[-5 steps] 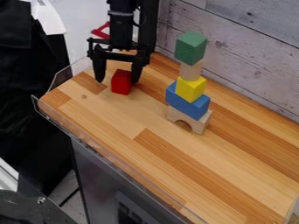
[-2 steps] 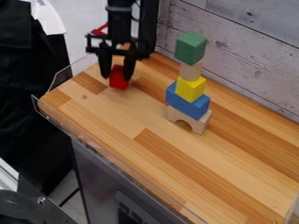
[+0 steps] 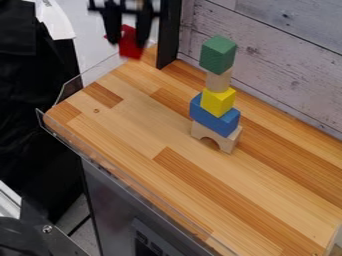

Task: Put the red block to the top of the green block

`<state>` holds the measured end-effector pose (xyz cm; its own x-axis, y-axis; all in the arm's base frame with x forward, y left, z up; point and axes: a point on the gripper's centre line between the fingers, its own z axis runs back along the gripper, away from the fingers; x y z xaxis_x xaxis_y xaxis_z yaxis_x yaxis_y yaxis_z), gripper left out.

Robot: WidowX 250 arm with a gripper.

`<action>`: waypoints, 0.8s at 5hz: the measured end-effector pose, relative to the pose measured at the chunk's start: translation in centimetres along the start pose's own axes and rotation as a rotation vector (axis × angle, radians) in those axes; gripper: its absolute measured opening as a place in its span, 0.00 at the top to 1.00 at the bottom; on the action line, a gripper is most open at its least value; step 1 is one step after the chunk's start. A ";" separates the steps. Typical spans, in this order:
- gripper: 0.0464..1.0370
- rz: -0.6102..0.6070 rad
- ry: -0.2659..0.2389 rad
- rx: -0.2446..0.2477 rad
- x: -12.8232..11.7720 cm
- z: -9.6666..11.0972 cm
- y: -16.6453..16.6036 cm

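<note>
Fingers (image 3: 143,26) clamped on the red block (image 3: 130,48) hold it up near the back corner of the counter (image 3: 145,122). Lift it clear above the green block (image 3: 218,55) topping the narrow tower (image 3: 218,103), centre it there, then lower slowly and release evenly, lest the tower tip.
</note>
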<state>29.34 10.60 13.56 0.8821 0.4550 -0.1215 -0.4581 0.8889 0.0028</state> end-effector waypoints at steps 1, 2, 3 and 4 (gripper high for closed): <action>0.56 -0.074 -0.072 0.002 -1.8 4.6 -1.8; 0.56 -0.120 -0.094 -0.020 -3.0 8.7 -3.1; 0.56 -0.174 -0.070 -0.008 -3.9 9.1 -4.5; 0.56 -0.191 -0.042 0.011 -4.5 8.7 -5.1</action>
<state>28.64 4.50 22.74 0.9568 0.2798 -0.0794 -0.2811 0.9597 -0.0056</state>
